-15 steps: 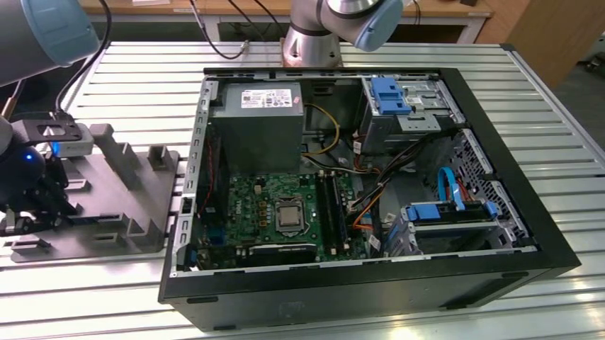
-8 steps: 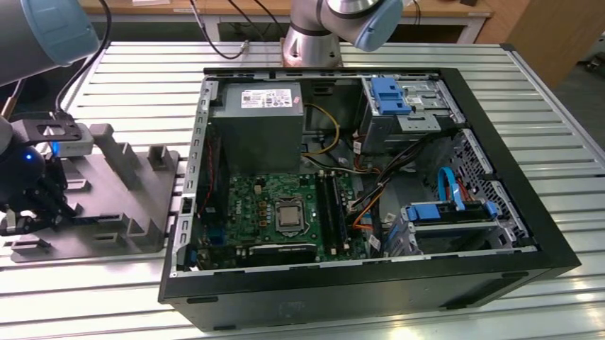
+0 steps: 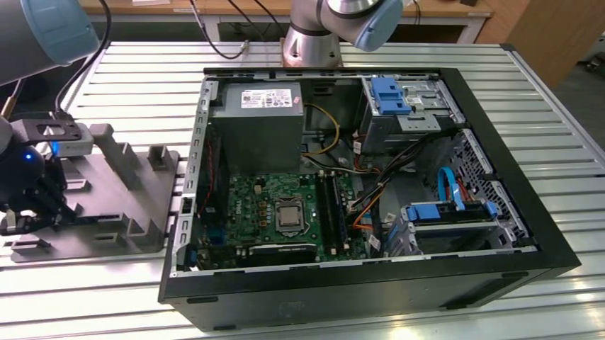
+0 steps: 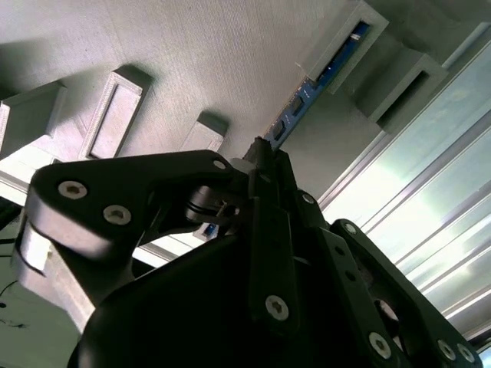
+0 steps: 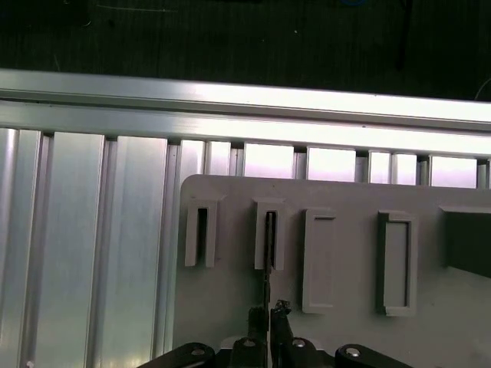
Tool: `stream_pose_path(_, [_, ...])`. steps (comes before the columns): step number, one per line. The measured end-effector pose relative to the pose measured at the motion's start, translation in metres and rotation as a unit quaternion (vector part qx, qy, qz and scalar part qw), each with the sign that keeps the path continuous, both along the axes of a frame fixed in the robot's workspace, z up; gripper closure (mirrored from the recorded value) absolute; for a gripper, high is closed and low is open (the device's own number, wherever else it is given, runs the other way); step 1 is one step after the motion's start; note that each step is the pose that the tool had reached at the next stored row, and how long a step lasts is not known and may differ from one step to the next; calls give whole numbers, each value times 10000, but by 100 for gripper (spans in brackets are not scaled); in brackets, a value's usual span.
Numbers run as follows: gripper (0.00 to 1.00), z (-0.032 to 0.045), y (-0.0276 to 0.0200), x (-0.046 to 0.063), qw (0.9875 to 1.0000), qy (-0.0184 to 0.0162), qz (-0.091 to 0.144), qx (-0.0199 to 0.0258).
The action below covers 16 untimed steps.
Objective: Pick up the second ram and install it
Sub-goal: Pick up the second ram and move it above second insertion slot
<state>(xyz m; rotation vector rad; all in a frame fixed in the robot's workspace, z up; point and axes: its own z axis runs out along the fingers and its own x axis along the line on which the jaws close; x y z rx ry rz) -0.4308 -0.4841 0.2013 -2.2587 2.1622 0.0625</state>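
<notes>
Second wrist view, fingers [image 4: 272,180] gripping ram [image 4: 304,98] edge

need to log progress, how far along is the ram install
Early stage. Done: the gripper is at the grey holder beside the open case, and it looks closed on the second ram. In hand: that grip, with the stick standing in its holder slot, not yet lifted. Left: getting it out of the holder and seated on the motherboard.
</notes>
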Motion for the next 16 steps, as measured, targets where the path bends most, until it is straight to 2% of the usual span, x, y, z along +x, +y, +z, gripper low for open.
stream_pose_path(2, [82,1,0,0,10000,0,0,0])
stream_pose_path(3, [89,1,0,0,10000,0,0,0])
stream_pose_path(13, [89,6,0,0,10000,0,-3,0])
stream_pose_path(16, [89,1,0,0,9999,2,-159,-1])
